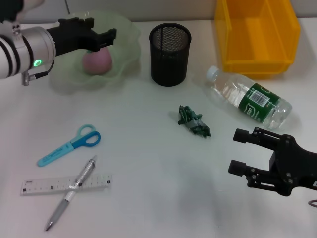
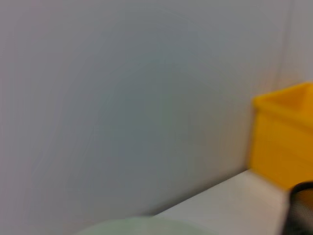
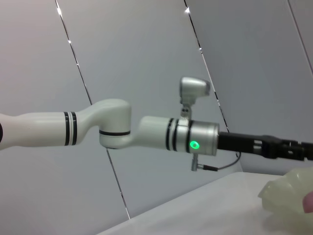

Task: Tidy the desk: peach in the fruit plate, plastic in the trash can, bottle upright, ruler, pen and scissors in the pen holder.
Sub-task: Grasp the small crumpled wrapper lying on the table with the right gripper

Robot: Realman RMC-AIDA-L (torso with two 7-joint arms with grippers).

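The pink peach (image 1: 96, 62) lies in the pale green fruit plate (image 1: 124, 37) at the back left. My left gripper (image 1: 101, 30) hovers just over it, open, not holding it. The clear bottle (image 1: 250, 96) lies on its side near the yellow trash can (image 1: 257, 34). A crumpled green plastic (image 1: 193, 121) sits mid-table. The black mesh pen holder (image 1: 170, 54) stands empty. Blue scissors (image 1: 74, 145), the ruler (image 1: 66, 184) and the pen (image 1: 72, 193) across it lie front left. My right gripper (image 1: 237, 151) rests open at the front right.
The left wrist view shows the wall, the yellow trash can (image 2: 286, 132), the pen holder's edge (image 2: 301, 205) and the plate rim (image 2: 142, 226). The right wrist view shows my left arm (image 3: 146, 132) reaching over the plate (image 3: 288, 193).
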